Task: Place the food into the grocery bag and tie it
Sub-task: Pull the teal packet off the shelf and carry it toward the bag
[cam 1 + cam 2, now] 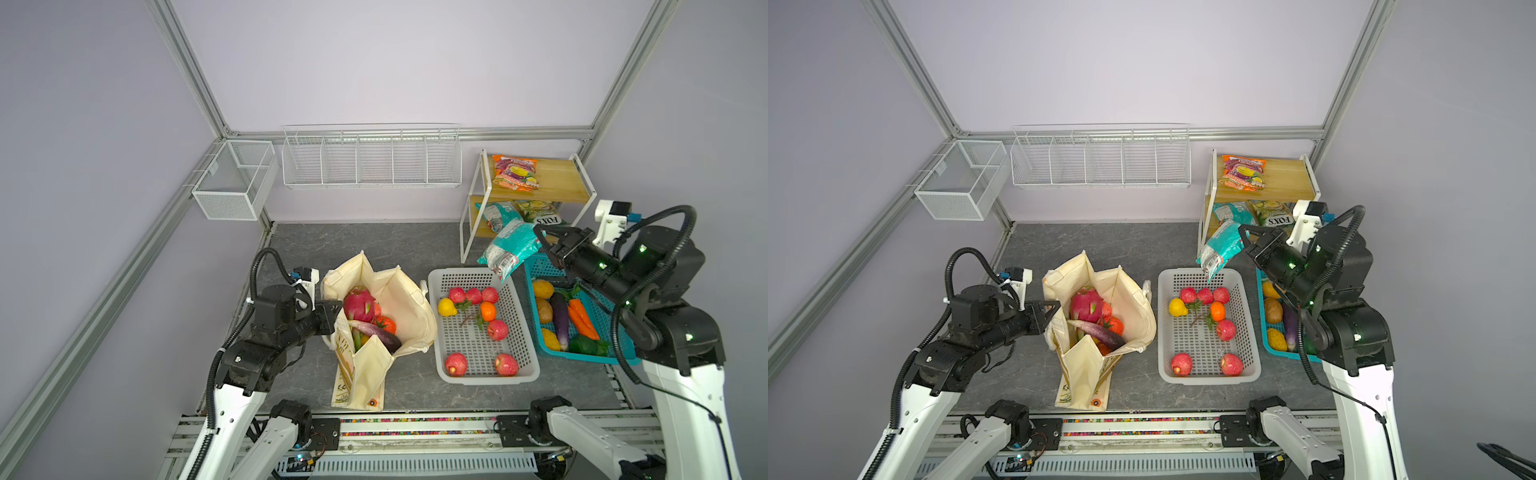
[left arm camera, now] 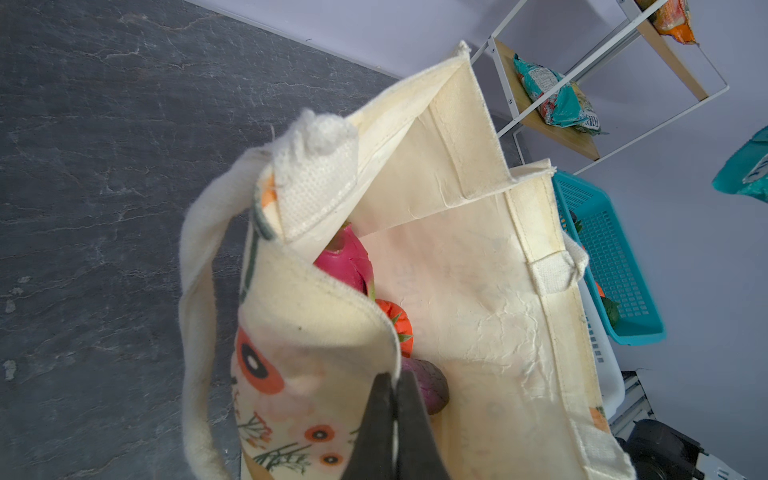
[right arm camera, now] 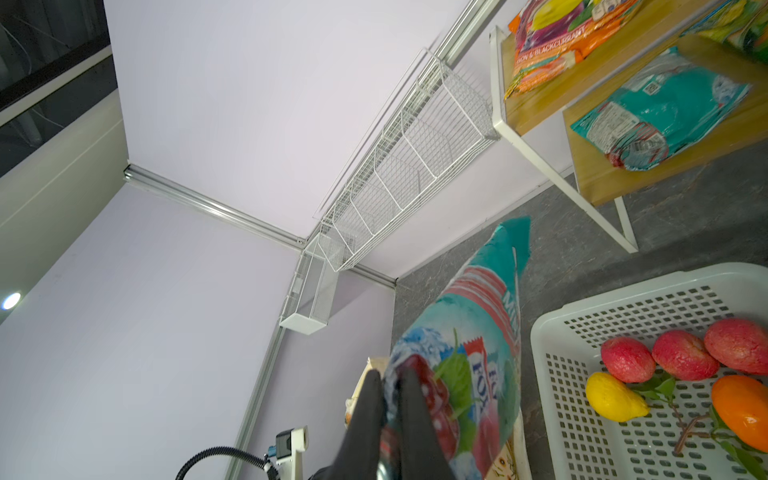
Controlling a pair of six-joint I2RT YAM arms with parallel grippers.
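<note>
Both top views: grocery bag (image 1: pixel 409 303) stands open on table (image 1: pixel 299 257) at ca 6 to 7 o'clock. Inside it are a dragon fruit (image 1: pixel 358 305), an eggplant (image 1: pixel 380 334) and a red-orange fruit (image 1: pixel 386 323). Left jaws are pinched shut on the bag's rim, at its 9 o'clock side.

White basket (image 1: pixel 486 379) sits at 5 o'clock, just beside the bag, w/ red apples (image 1: pixel 456 364), an orange (image 1: pixel 488 311) and a yellow fruit (image 1: pixel 447 306). Teal basket (image 1: pixel 542 268) at 4 o'clock is partly hidden by the right arm; it holds carrots (image 1: pixel 582 319) and a second eggplant (image 1: pixel 560 318).

Right jaws are shut on a teal packet (image 1: pixel 509 249), held in the air over the white basket's 1 o'clock corner. Rack (image 1: pixel 557 183) at 2 o'clock has an orange packet (image 1: pixel 515 172) on top, w/ more packets below.

Left wrist: jaws closed tight on the bag's cloth edge, strap (image 2: pixel 195 291) looping outside it.

Right wrist: jaws clamp the packet's end, white basket close by.
</note>
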